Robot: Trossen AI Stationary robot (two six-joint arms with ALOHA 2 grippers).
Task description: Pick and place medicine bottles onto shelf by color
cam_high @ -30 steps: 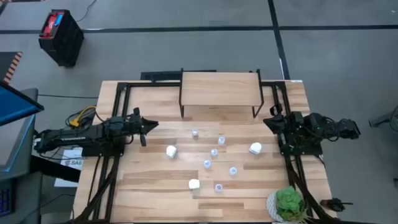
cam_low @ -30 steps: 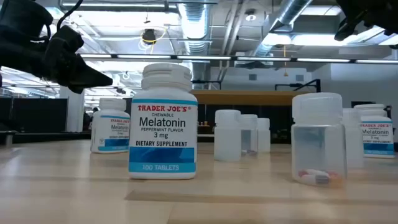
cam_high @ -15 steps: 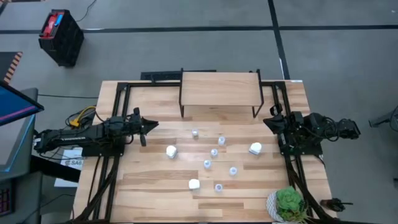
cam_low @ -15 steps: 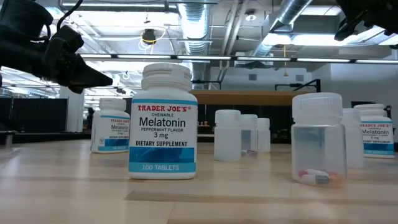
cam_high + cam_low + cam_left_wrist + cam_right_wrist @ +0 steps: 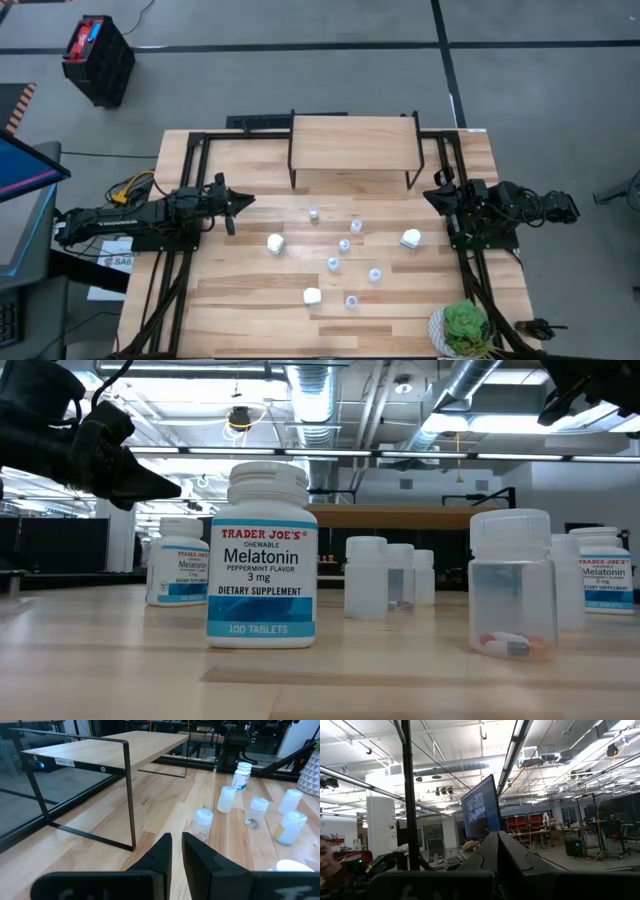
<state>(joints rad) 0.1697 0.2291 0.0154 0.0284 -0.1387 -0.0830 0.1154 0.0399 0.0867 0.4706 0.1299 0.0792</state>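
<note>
Three white medicine bottles [image 5: 275, 243] [image 5: 411, 238] [image 5: 312, 296] and several small clear ones, such as [image 5: 344, 245], stand upright on the tabletop in front of the shelf [image 5: 352, 140]. The shelf is a light-wood board on thin black legs at the table's far edge, with nothing on it. In the low view the nearest white bottle [image 5: 262, 555] and a clear bottle [image 5: 511, 585] with pills inside stand up front. My left gripper [image 5: 245, 200] [image 5: 176, 845] hovers shut at the table's left, pointing toward the bottles. My right gripper [image 5: 430, 195] [image 5: 497, 840] is shut at the right, tilted upward.
A green potted plant [image 5: 465, 328] stands at the near right corner. Black frame rails [image 5: 190, 170] run along both sides of the table. Bare wood lies between the bottles and each arm. A person shows beyond the table in the right wrist view [image 5: 326, 862].
</note>
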